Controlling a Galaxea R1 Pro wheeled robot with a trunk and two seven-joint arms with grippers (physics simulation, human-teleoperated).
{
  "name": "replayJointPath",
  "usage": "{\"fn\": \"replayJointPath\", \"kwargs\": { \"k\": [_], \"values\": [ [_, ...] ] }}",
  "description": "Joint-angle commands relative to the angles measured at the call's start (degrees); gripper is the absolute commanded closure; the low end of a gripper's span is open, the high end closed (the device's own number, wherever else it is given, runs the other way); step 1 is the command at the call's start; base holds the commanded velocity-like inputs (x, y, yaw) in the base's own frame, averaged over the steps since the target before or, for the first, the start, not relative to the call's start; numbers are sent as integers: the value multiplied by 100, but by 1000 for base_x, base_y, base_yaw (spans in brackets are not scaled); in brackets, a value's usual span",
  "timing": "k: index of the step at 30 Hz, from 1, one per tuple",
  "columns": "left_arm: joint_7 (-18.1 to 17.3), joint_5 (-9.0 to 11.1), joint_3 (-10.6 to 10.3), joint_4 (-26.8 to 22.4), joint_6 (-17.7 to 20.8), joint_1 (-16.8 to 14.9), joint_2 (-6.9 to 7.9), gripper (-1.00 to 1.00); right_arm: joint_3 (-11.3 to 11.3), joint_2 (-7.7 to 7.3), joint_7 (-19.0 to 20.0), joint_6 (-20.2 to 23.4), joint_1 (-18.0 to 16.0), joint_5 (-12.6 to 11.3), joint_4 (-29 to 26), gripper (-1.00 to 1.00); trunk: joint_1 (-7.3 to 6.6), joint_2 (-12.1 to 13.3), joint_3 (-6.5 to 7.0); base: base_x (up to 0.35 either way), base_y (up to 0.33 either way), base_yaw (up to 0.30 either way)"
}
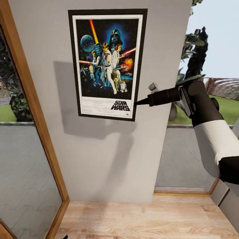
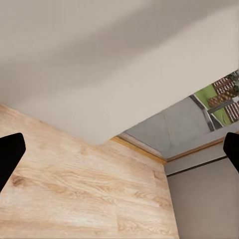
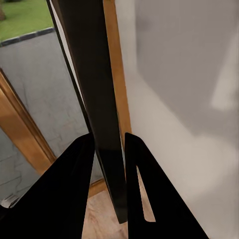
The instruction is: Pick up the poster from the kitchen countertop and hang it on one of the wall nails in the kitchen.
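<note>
The Star Wars poster (image 1: 107,63) is held upright in front of the grey wall (image 1: 99,149), high up in the head view. My right gripper (image 1: 136,102) reaches in from the right and is shut on the poster's lower right edge. In the right wrist view the poster's black frame edge (image 3: 94,89) runs between the two fingers (image 3: 74,184), which press it from both sides. My left gripper (image 2: 119,154) hangs low over the wooden floor, open, its black fingertips (image 2: 10,154) at the sides with nothing between them. A small grey nail shows on the wall just right of the poster; the countertop is out of view.
A wood-framed glass door (image 1: 26,132) flanks the wall on the left. A window (image 1: 186,146) with garden beyond lies to the right. Light wooden floor (image 1: 146,215) runs below the wall.
</note>
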Motion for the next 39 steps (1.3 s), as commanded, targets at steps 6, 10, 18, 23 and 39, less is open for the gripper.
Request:
{"fn": "replayJointPath", "kwargs": {
  "k": [6,10,18,23,39],
  "values": [
    [-8,41,-48,2,-31,-2,1,-100,0,0,62,54,-3,53,-4,100,2,-4,-3,1,0,0],
    [-8,41,-48,2,-31,-2,1,-100,0,3,62,54,-3,53,-4,100,2,-4,-3,23,5,0],
    [-8,41,-48,2,-31,-2,1,-100,0,2,62,51,-3,53,-4,100,2,-4,-3,105,47,0],
    [-8,41,-48,2,-31,-2,1,-100,0,1,62,48,-3,53,-4,100,2,-4,-3,32,24,0],
    [-8,41,-48,2,-31,-2,1,-100,0,7,62,54,-3,56,-4,100,2,-4,-3,41,75,0]
  ]
}}
